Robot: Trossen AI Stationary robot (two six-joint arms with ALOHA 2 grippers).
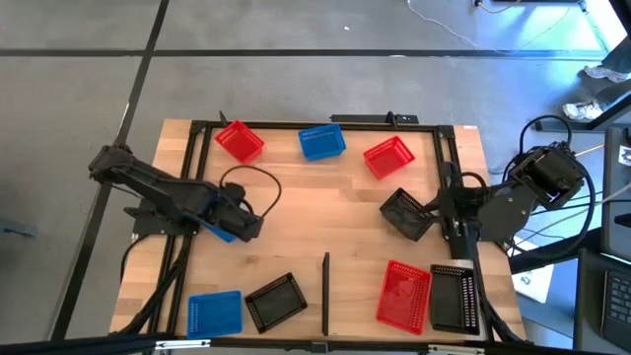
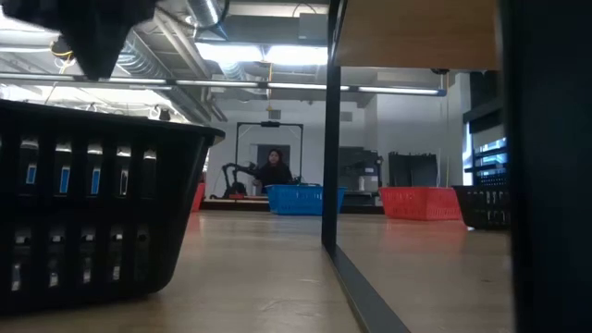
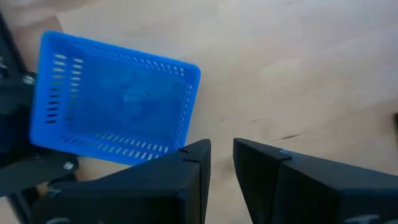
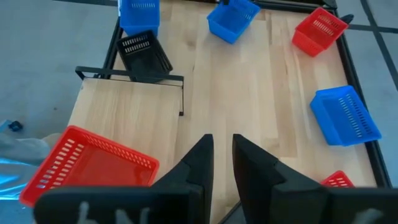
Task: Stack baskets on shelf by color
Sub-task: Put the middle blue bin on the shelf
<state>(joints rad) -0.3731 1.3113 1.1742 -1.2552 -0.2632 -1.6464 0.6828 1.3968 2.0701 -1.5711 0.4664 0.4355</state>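
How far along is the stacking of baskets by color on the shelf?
Barely started. Done: no stack yet; one red basket lies alone on the shelf, with a black basket beside it. In hand: nothing is held; the left gripper hovers by a blue basket, the right gripper by a second black basket. Left: all the stacking; the other baskets lie singly on the table.

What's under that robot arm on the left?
A blue basket sits on the table below the left gripper, empty and untouched. From above, the arm covers most of it, so only a blue corner shows.
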